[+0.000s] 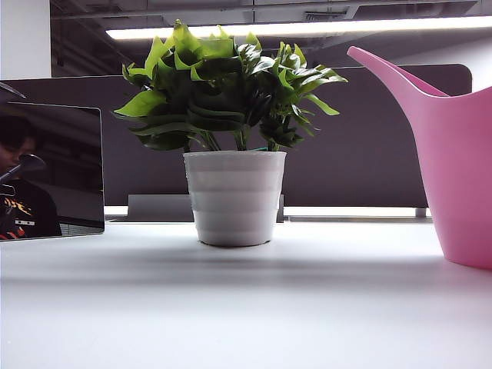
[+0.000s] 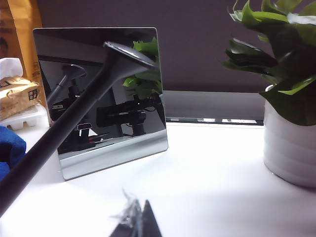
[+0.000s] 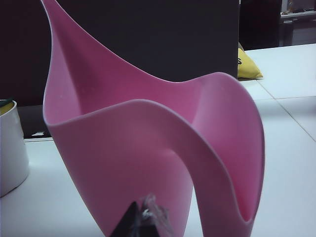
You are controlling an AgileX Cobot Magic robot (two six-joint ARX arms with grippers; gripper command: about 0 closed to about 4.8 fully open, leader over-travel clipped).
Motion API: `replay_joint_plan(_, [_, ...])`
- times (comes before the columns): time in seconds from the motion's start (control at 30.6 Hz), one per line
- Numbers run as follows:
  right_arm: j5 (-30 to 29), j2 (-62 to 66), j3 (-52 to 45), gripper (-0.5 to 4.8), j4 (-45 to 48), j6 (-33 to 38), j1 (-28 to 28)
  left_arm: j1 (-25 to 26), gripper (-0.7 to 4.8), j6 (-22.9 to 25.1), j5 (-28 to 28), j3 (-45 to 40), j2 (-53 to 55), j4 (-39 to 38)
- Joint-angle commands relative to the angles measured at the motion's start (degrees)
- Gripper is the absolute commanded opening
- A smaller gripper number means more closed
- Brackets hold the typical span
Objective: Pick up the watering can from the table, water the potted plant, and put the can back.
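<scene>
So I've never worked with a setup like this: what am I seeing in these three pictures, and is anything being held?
It is a two-armed robot at a white table. One picture comes from a low camera off the arms, showing the potted plant in the middle and the pink watering can to its right. The others come from cameras on each wrist. The left gripper shows only as a dark tip, facing a mirror beside the plant. The right gripper is shut, just short of the can. Nothing is held.
</scene>
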Motion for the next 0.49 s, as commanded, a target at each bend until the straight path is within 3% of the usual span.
replay_joint_plan(0.03, [0.0, 0.0, -0.1, -0.08, 0.9, -0.2, 0.1, 0.1, -0.05, 0.5, 0.0, 0.0, 0.0, 0.7])
replay_joint_plan(0.33, [0.0, 0.0, -0.1, -0.08, 0.9, -0.2, 0.1, -0.7, -0.05, 0.5, -0.1, 0.0, 0.0, 0.7])
replay_joint_plan(0.49, [0.0, 0.0, -0.1, -0.08, 0.9, -0.2, 0.1, -8.1, -0.05, 0.5, -0.2, 0.0, 0.0, 0.7])
